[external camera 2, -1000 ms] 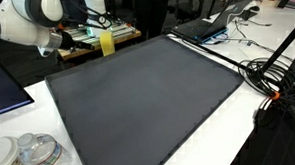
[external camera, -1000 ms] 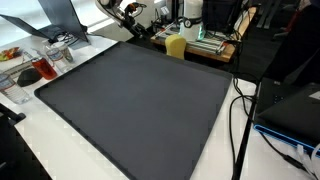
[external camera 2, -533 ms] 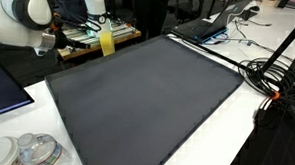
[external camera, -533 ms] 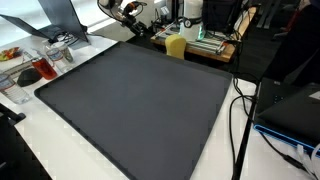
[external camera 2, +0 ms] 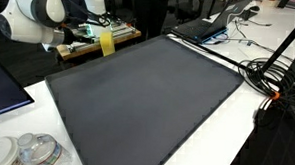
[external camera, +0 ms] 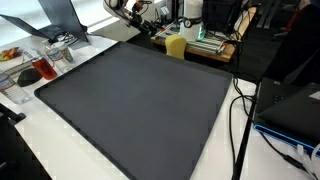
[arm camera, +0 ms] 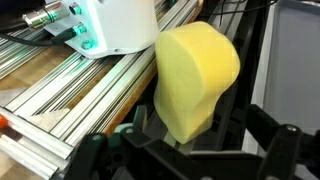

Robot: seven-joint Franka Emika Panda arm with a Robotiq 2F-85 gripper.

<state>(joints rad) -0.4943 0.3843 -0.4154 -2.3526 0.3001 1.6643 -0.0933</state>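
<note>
My gripper (arm camera: 185,152) faces the yellow foam block (arm camera: 195,80), fingers spread wide and touching nothing; the block stands just past the far edge of the dark mat (external camera: 140,100). I judge this the approach: next, ease forward around it, then close

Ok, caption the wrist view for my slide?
Open pincer facing a yellow foam block, with a white device and aluminium rails alongside.

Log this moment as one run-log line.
pincer: open | nearest: yellow foam block, ahead, not gripped | beside it: white device
</note>
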